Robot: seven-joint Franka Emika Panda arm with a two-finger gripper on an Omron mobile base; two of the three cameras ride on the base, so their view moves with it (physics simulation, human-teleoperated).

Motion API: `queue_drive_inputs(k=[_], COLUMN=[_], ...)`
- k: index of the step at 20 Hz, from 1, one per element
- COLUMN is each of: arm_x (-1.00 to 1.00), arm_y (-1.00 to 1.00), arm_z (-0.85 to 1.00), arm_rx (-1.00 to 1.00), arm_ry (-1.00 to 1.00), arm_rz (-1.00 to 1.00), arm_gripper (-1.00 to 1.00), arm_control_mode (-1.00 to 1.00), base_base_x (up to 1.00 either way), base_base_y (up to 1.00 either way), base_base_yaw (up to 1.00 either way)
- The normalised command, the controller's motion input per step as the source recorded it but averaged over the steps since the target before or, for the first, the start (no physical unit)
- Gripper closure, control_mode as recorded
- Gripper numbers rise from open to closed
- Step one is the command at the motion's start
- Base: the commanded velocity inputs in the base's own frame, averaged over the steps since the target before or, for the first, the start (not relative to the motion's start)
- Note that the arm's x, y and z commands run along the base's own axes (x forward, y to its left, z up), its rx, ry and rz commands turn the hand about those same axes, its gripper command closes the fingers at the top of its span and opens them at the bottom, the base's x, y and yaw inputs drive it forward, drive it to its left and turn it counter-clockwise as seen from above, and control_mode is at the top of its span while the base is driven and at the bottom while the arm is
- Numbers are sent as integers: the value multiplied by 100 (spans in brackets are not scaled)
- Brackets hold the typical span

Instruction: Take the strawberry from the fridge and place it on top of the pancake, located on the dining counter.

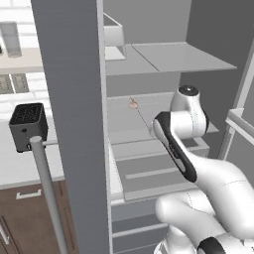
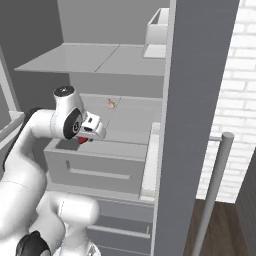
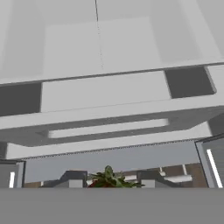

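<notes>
A small pale pinkish item (image 1: pixel 133 103) lies on the fridge shelf (image 1: pixel 149 116).

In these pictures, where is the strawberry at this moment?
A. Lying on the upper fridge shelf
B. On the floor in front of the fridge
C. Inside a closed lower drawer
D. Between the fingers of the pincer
D: the strawberry sits between the fingertips of the pincer, its green leaves showing in the hand view, and red shows under the pincer in the right base view.
</notes>
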Motion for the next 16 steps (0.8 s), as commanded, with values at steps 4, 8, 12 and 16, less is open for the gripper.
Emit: queue_drive_inputs(k=[4, 8, 12, 16], arm_x=[-100, -81, -65, -38], arm_y=[16, 2, -6, 0], arm_z=[67, 68, 1, 0], arm_rx=[0, 0, 0, 0], arm_ry=[0, 3, 0, 0], arm_rz=[1, 4, 9, 6], arm_gripper=[100, 100, 100, 100], arm_control_mode=[-100, -100, -100, -100], base_base_x=[0, 0, 0, 0], base_base_y=[0, 0, 0, 0], base_base_yaw=[0, 0, 0, 0])
